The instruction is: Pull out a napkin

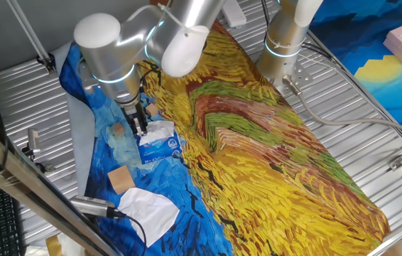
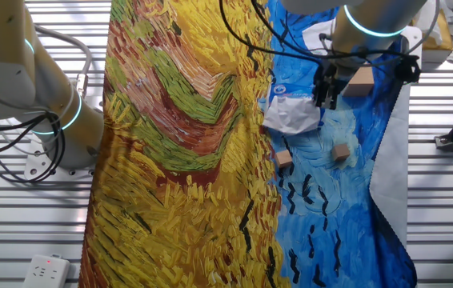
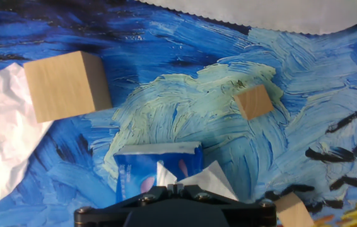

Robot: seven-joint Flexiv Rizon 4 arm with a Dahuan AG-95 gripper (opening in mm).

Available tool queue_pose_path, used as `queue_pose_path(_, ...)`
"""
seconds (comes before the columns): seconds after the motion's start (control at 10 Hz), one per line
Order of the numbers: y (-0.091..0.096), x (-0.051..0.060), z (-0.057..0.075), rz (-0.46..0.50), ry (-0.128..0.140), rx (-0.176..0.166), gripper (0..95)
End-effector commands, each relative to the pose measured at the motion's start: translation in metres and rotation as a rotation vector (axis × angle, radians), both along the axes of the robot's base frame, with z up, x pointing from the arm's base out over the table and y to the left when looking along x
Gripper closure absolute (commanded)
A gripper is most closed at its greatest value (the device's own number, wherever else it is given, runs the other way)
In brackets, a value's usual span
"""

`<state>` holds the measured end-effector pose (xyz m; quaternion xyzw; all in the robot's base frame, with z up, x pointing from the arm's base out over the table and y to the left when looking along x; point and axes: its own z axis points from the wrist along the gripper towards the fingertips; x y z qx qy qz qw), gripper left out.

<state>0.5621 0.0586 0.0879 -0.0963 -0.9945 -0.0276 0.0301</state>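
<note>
Hand view, nearest first: black two-finger gripper [image 3: 177,186], only its body at the bottom edge in view, fingertips hidden. Jaws: cannot tell from this view. Right at it, thin white paper napkin [image 3: 205,179] sticking up out of the blue-and-white printed plastic tissue pack [image 3: 146,169], touching the gripper's front edge. Small light wooden cube [image 3: 289,210] at bottom right, partly cut off. Further out, another small wooden cube [image 3: 254,102] on the pale swirl of the painted blue and yellow tablecloth [image 3: 185,82]. Large wooden cube [image 3: 67,85] to the left, touching or overlapping a crumpled loose white tissue sheet [image 3: 5,139] at the left edge. Farthest, white scalloped cloth edge [image 3: 279,16] along the top.

One fixed view: gripper [image 1: 140,130] points down at the pack [image 1: 160,146], fingers look close together at the white napkin [image 1: 160,129] on top of the pack; clamped or not, cannot tell. Large cube [image 1: 121,178] and loose white sheet [image 1: 148,206] nearer the camera. Silver arm [image 1: 144,35] above.

Other fixed view: gripper [image 2: 325,98] just above the napkin [image 2: 294,116], pack [image 2: 289,92] under it. Two small cubes [image 2: 283,159] [image 2: 340,152] nearby. Second arm's base [image 2: 54,120] stands left, well apart.
</note>
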Motion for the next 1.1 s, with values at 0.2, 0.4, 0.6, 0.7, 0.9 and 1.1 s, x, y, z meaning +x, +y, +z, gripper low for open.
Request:
queue_pose_path(0.2,0.001,-0.003,0.011,0.003,0.009,-0.008,95.0)
queue_pose_path(0.4,0.002,-0.004,0.018,0.005,0.011,-0.012,95.0)
queue_pose_path(0.6,0.004,-0.005,0.027,0.005,0.013,-0.018,95.0)
queue_pose_path(0.7,0.005,-0.006,0.031,0.005,0.015,-0.019,95.0)
queue_pose_path(0.9,0.006,-0.006,0.037,0.007,0.019,-0.024,95.0)
queue_pose_path(1.1,0.006,-0.004,0.044,0.008,0.023,-0.025,95.0)
